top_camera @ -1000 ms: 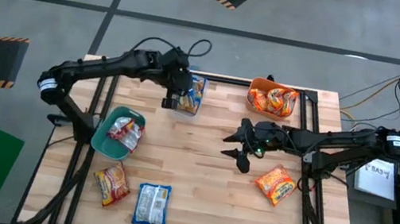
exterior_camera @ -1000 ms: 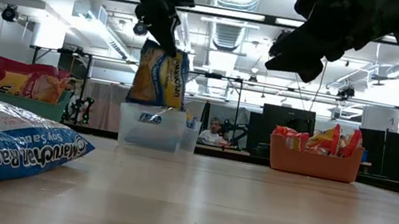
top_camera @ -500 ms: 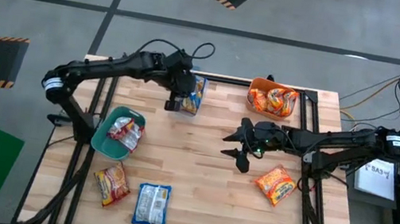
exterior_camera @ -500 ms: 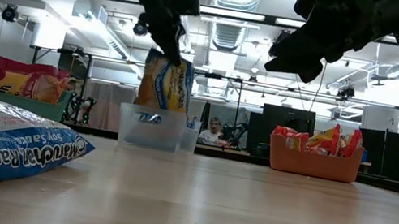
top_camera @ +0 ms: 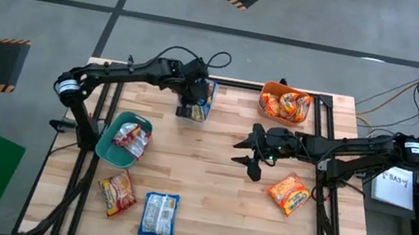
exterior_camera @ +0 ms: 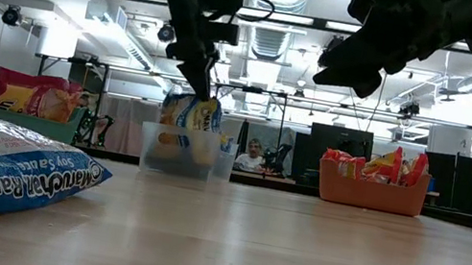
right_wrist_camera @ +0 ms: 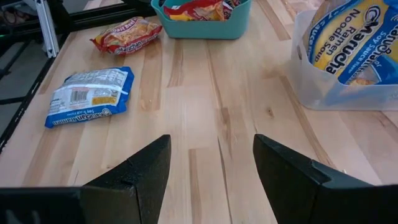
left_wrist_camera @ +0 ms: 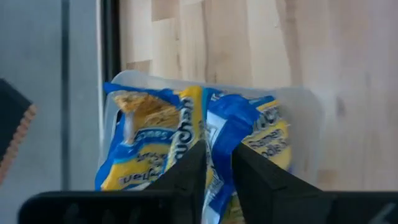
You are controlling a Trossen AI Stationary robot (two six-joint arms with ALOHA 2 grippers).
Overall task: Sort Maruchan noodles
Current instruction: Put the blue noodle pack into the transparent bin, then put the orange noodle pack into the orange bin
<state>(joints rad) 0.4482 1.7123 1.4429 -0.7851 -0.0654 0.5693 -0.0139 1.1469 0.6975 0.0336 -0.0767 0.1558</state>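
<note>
My left jaws are letting go of a blue-and-yellow packet standing in the clear bin at the table's far edge.
My right jaws hover spread over the table's middle, holding nothing. The orange bin holds orange packets; the teal bin holds a red-and-white one. Loose on the table: an orange packet near the right arm, a red packet and a blue packet at the near-left.
</note>
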